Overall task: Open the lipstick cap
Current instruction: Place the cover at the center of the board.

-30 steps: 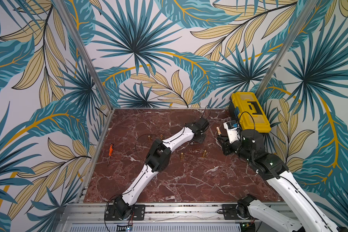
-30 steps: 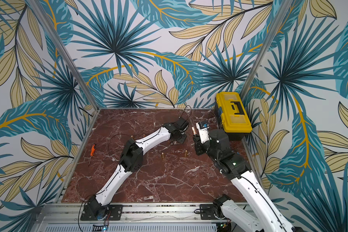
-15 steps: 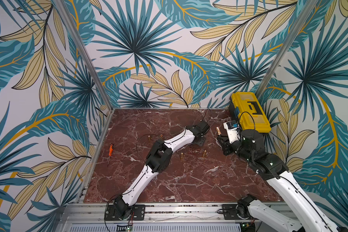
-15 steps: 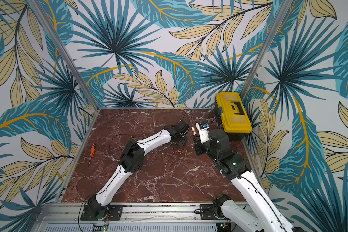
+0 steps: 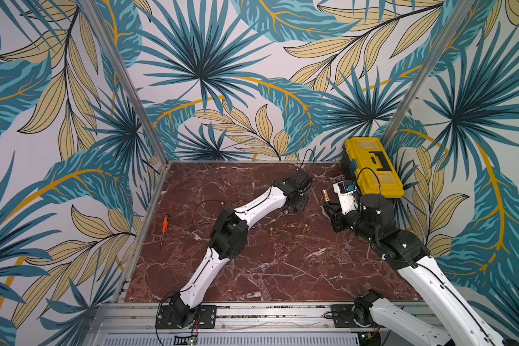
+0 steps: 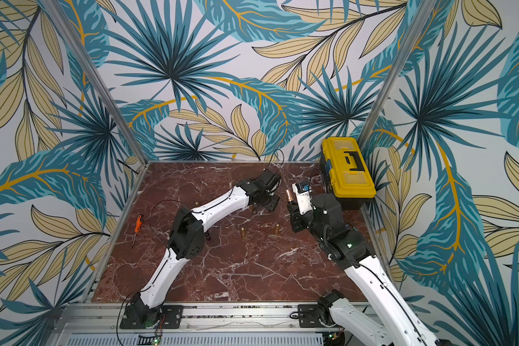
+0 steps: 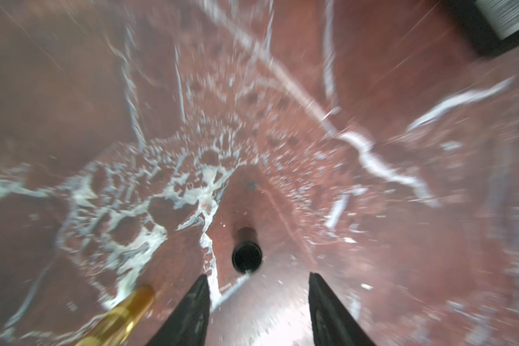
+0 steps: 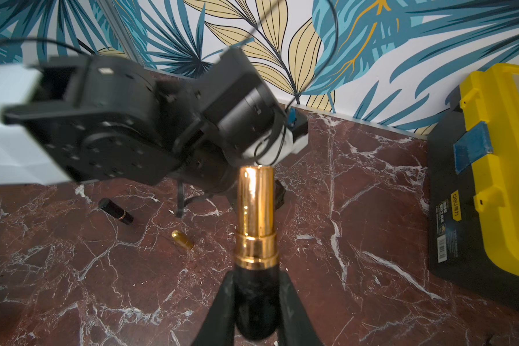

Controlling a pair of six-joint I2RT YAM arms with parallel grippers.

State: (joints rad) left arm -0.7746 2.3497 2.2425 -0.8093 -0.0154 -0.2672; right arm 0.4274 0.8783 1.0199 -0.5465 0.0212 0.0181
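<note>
My right gripper (image 8: 256, 280) is shut on the black base of the lipstick (image 8: 256, 206). Its bare gold tube points up and away from the jaws, with no cap on it; it shows in both top views (image 5: 325, 196) (image 6: 288, 195). The black cap (image 7: 247, 257) rests on the marble table, its round dark end towards the left wrist camera. My left gripper (image 7: 257, 280) hangs low over the table just short of the cap, open, with nothing between its fingers (image 7: 197, 311). In a top view the left gripper (image 5: 297, 206) sits a short way left of the held lipstick.
A yellow and black toolbox (image 5: 372, 167) stands in the back right corner, close to my right wrist. Small gold pieces (image 5: 271, 232) (image 5: 304, 228) and a black lipstick (image 8: 116, 211) lie on the table. One gold piece (image 7: 123, 313) lies beside the left finger. An orange screwdriver (image 5: 164, 220) lies at the left edge.
My left gripper has opened and risen a little from the table; the black cap now sits free in front of it. The right arm has stayed still.
</note>
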